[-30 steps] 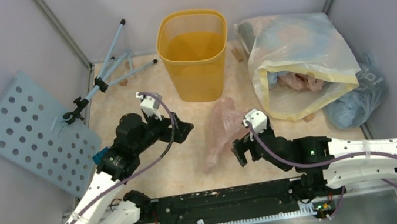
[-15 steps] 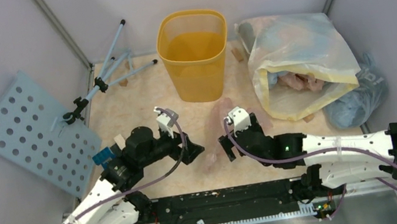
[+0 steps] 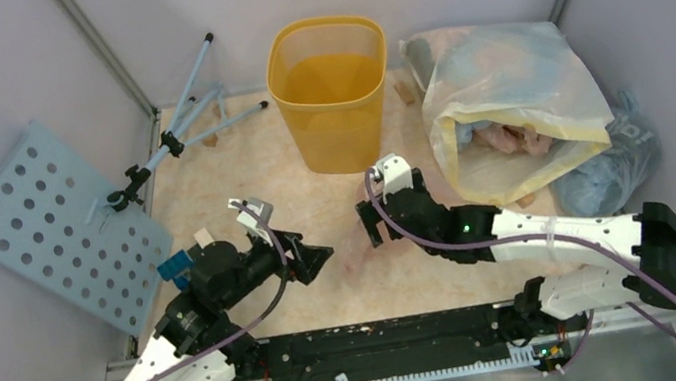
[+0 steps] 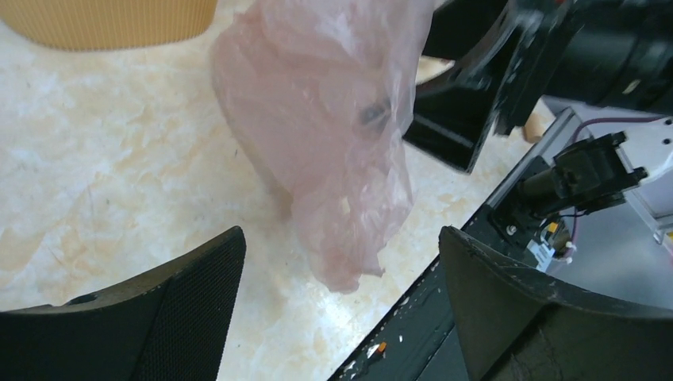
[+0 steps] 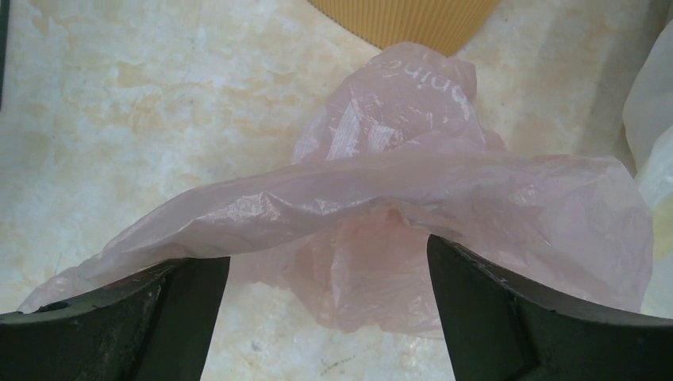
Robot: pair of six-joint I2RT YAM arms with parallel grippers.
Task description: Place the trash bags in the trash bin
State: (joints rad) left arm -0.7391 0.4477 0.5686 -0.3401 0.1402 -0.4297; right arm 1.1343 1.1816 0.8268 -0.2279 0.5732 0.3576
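The trash bag [image 5: 397,182], a thin pale pink film, lies crumpled on the marble floor in front of the yellow-orange trash bin [image 3: 331,90]. My right gripper [image 5: 325,262] stands open directly over it, a fold of film draped across both fingertips. In the top view the right gripper [image 3: 372,226] covers most of the bag [image 3: 353,247]. My left gripper [image 4: 341,238] is open too, well above the floor, with the bag's near tip [image 4: 337,262] seen between its fingers, untouched. The bin's base [image 4: 103,20] shows at the upper left of the left wrist view.
A large whitish-yellow sack [image 3: 502,95] lies open to the right of the bin, with a grey-blue bag [image 3: 613,164] beside it. A blue perforated board [image 3: 56,227] and a folded tripod [image 3: 179,133] sit at the left. The black rail [image 3: 376,336] runs along the near edge.
My right gripper has moved forward and left over the bag, which now drapes across its fingers. My left gripper has moved back toward the near edge.
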